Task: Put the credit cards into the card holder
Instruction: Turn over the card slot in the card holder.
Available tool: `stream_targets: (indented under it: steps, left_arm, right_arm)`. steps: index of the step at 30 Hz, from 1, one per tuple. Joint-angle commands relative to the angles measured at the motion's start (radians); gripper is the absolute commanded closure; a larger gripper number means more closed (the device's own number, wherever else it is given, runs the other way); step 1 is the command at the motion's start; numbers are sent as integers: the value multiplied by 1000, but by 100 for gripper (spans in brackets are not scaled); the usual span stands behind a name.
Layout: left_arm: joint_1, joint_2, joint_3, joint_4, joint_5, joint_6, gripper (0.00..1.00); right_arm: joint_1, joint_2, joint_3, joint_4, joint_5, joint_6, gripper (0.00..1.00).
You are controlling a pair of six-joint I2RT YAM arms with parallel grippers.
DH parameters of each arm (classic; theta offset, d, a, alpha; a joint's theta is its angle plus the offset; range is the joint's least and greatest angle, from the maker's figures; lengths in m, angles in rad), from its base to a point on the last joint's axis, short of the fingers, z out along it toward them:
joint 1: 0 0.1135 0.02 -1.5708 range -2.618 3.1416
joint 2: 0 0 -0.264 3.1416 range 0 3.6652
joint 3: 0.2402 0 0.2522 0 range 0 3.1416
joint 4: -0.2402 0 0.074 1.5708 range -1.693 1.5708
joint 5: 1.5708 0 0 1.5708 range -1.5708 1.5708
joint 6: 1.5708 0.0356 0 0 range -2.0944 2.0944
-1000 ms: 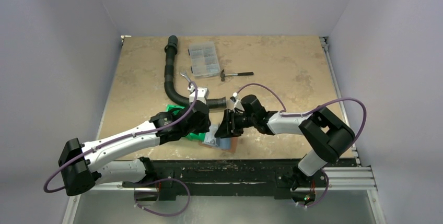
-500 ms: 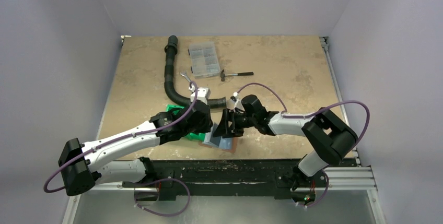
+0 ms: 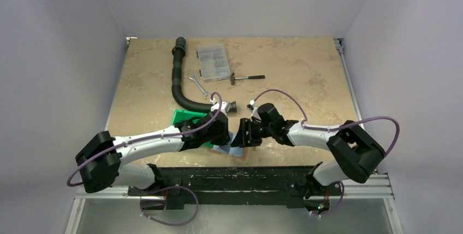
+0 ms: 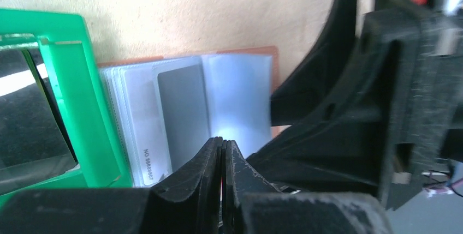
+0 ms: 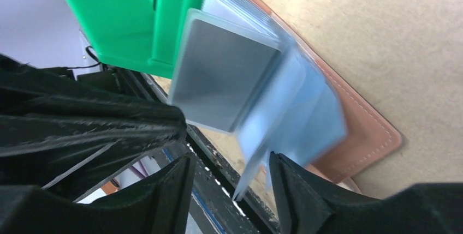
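Observation:
The card holder [image 3: 225,150] lies open near the table's front edge, reddish-brown outside [image 5: 371,130] with grey-blue pocket leaves [image 4: 235,92]. A grey card [image 4: 183,111] sits in one leaf and also shows in the right wrist view [image 5: 224,76]. A white numbered card [image 4: 146,152] lies in the left stack. My left gripper [image 4: 223,145] is shut just above the holder's fold; nothing shows between its jaws. My right gripper [image 5: 232,177] is open, with loose blurred pocket leaves [image 5: 295,119] standing between its fingers. The two grippers [image 3: 223,135] [image 3: 240,137] are close together over the holder.
The green plastic bin [image 3: 184,118] touches the holder's left side [image 4: 82,103]. A black corrugated hose [image 3: 177,78], a clear compartment box [image 3: 213,61], a hammer [image 3: 247,77] and a wrench [image 3: 197,85] lie at the back. The black front rail [image 3: 245,177] is just in front of the holder.
Both grippers have moved toward the front edge over the holder. The left arm has swung right, uncovering more of the green bin. The pocket leaves are in motion.

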Motion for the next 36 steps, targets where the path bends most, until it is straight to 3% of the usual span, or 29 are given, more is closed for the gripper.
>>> stream_targets:
  steps: [1,7,12,17,24,29,36]
  left_arm:
    - [5,47,-31,63,-11,-1,94]
    - [8,51,-93,14,-160,-23,98]
    - [12,57,-115,9,-174,-42,98]
    - [12,66,-114,8,-174,-45,99]
    - [13,110,-106,95,-92,-41,100]
    - [12,186,-82,173,-26,-40,100]
    - [13,219,-29,196,12,-22,100]
  right_arm:
    - [5,-14,-21,-33,47,-42,44]
    - [5,1,-34,-66,112,-83,49]
    - [5,23,-29,-61,143,-98,53]
    - [4,34,-27,-69,190,-98,72]
    - [-41,-3,-27,-215,339,-90,100]
    - [-117,-41,-26,-285,357,-116,100]
    - [-126,-63,33,-402,460,-165,100]
